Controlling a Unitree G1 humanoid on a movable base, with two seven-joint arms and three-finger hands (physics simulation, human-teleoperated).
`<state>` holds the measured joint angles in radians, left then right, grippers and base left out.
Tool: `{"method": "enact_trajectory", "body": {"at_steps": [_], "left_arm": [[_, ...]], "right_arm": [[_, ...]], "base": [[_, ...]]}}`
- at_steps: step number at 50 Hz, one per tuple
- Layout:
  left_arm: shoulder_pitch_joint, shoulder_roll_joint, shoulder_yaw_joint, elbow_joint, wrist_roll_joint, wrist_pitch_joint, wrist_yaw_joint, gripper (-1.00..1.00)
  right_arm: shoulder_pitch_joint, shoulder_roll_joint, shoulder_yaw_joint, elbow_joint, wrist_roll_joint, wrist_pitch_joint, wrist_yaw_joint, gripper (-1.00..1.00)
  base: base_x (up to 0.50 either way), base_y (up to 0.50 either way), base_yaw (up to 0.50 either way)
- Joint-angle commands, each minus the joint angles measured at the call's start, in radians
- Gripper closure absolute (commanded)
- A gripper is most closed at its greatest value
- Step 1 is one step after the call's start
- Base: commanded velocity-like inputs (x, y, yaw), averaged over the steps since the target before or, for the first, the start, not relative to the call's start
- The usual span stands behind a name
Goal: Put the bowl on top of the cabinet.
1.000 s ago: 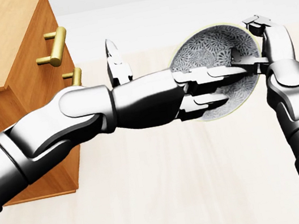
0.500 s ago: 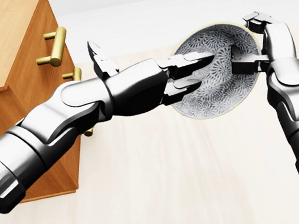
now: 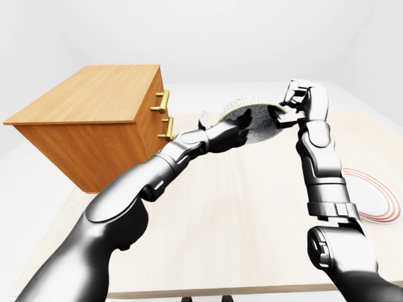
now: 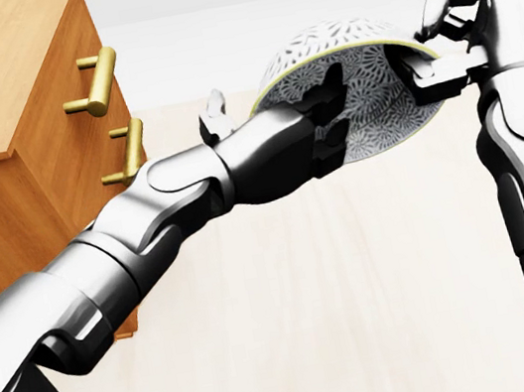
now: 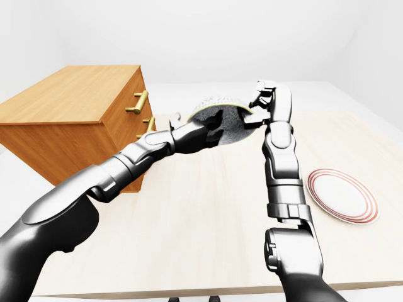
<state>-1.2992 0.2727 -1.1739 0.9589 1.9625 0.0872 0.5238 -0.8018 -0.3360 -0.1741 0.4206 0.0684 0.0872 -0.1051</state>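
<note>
1. bowl point(image 4: 375, 87): up in the air over the table point(image 5: 208, 214), between both hands, touching neither table nor cabinet. It is tipped steeply, with the white patterned outside on top and the grey patterned hollow facing down toward the head view's bottom.
2. right hand point(image 4: 468, 11): at the bowl's right rim in the head view. Its fingers point(image 4: 428, 73) are closed on the rim, and the forearm stands roughly upright below.
3. left hand point(image 4: 298, 140): comes in from the left. Its fingers point(image 4: 327, 105) reach into the hollow and lie against the inner wall. The thumb sticks up just left of the rim. I can't tell whether this hand actually clamps the wall or only rests on it.
4. cabinet point(image 5: 69, 100): wooden, at the table's left end in the eye views. Two brass handles point(image 4: 97, 83) sit on the side facing the bowl. The bowl hangs right of that side, near it but apart.
5. plate point(image 5: 343, 196): white with red rings, flat on the table at the right of the right-eye view, well apart from the bowl.
</note>
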Motion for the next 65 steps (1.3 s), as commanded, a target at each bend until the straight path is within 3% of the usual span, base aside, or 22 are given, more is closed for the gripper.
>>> {"method": "enact_trajectory", "body": {"at_steps": [1, 2, 4, 5, 10, 23, 24, 25, 26, 29, 30, 31, 32, 39, 43, 47, 53, 58, 61, 63, 64, 65], "left_arm": [[0.034, 0.023, 0.049, -0.055, 0.010, 0.000, 0.000, 0.15], [0.035, 0.026, 0.045, -0.060, 0.010, 0.000, 0.000, 0.33], [0.043, 0.032, 0.036, -0.071, 0.010, 0.000, 0.000, 1.00], [0.033, 0.054, 0.049, -0.121, 0.010, 0.000, 0.000, 1.00], [0.047, 0.067, 0.027, -0.158, 0.010, 0.000, 0.000, 1.00], [0.039, 0.071, 0.002, -0.146, 0.010, 0.000, 0.000, 1.00], [0.037, 0.069, -0.008, -0.134, 0.010, 0.000, 0.000, 1.00], [0.035, 0.062, -0.011, -0.117, 0.010, 0.000, 0.000, 1.00], [0.031, 0.054, -0.008, -0.098, 0.010, 0.000, 0.000, 1.00], [0.030, 0.045, 0.000, -0.084, 0.010, 0.000, 0.000, 1.00], [0.029, 0.045, -0.002, -0.086, 0.010, 0.000, 0.000, 1.00], [0.028, 0.043, -0.007, -0.081, 0.010, 0.000, 0.000, 1.00], [0.026, 0.038, -0.007, -0.071, 0.010, 0.000, 0.000, 1.00], [0.012, -0.028, 0.036, 0.067, 0.010, 0.000, 0.000, 1.00], [-0.013, -0.066, 0.078, 0.152, 0.010, 0.000, 0.000, 1.00], [-0.047, -0.082, 0.119, 0.172, 0.010, 0.000, 0.000, 1.00], [-0.056, -0.112, 0.121, 0.216, 0.010, 0.000, 0.000, 1.00], [-0.121, -0.136, 0.193, 0.210, 0.010, 0.000, 0.000, 1.00], [-0.149, -0.127, 0.176, 0.097, 0.010, 0.000, 0.000, 1.00], [-0.163, -0.091, 0.214, -0.038, 0.010, 0.000, 0.000, 1.00], [-0.163, -0.079, 0.256, -0.082, 0.010, 0.000, 0.000, 1.00], [-0.169, -0.083, 0.343, -0.103, 0.010, 0.000, 0.000, 1.00]], "right_arm": [[0.010, 0.021, -0.013, -0.119, 0.087, 0.000, 0.032, 1.00], [0.010, 0.022, -0.014, -0.120, 0.089, 0.000, 0.033, 1.00], [0.016, 0.023, -0.012, -0.126, 0.089, 0.000, 0.032, 1.00], [0.018, 0.024, -0.013, -0.128, 0.089, 0.000, 0.031, 1.00], [0.013, 0.020, -0.015, -0.117, 0.088, 0.000, 0.033, 1.00], [0.013, 0.025, -0.010, -0.095, 0.088, 0.000, 0.037, 1.00], [0.019, 0.026, -0.008, -0.102, 0.089, 0.000, 0.042, 0.69], [0.025, 0.027, -0.008, -0.112, 0.087, 0.000, 0.039, -0.30], [0.031, 0.027, -0.009, -0.122, 0.090, 0.000, 0.043, -1.00], [0.036, 0.026, -0.011, -0.119, 0.088, 0.000, 0.047, -1.00], [0.034, 0.025, -0.012, -0.112, 0.085, 0.000, 0.045, -0.64], [0.034, 0.024, -0.013, -0.113, 0.083, 0.000, 0.043, -0.93], [0.035, 0.026, -0.015, -0.116, 0.087, 0.000, 0.045, -1.00], [0.132, 0.025, -0.048, -0.283, 0.161, 0.000, 0.080, -1.00], [0.386, 0.027, -0.042, -0.558, 0.166, 0.000, 0.138, -1.00], [0.582, 0.069, -0.108, -0.774, 0.222, 0.000, 0.207, -1.00], [0.664, 0.157, -0.188, -0.632, 0.228, 0.000, 0.200, -1.00], [0.827, 0.241, -0.041, -0.587, 0.145, 0.000, 0.249, -1.00], [0.827, 0.260, -0.001, -0.531, 0.120, 0.000, 0.260, -1.00], [0.818, 0.257, 0.006, -0.537, 0.113, 0.000, 0.261, -1.00], [0.813, 0.256, 0.000, -0.530, 0.113, 0.000, 0.260, -1.00], [0.808, 0.251, -0.007, -0.515, 0.114, 0.000, 0.265, -1.00]], "base": [[0.00, 0.00, 0.00], [0.00, 0.00, 0.00], [0.00, 0.00, 0.00], [0.00, 0.00, 0.00], [0.00, 0.00, 0.00], [0.00, 0.00, 0.00], [0.00, 0.00, 0.00], [0.00, 0.00, 0.00], [0.00, 0.00, 0.00], [0.00, 0.00, 0.00], [0.00, 0.00, 0.00], [0.00, 0.00, 0.00], [0.00, 0.00, 0.00], [0.00, 0.00, 0.00], [0.00, 0.00, 0.00], [0.00, 0.00, 0.00], [0.00, 0.00, 0.00], [0.00, 0.00, 0.00], [0.00, 0.00, 0.00], [0.00, 0.00, 0.00], [0.00, 0.00, 0.00], [0.00, 0.00, 0.00]]}}
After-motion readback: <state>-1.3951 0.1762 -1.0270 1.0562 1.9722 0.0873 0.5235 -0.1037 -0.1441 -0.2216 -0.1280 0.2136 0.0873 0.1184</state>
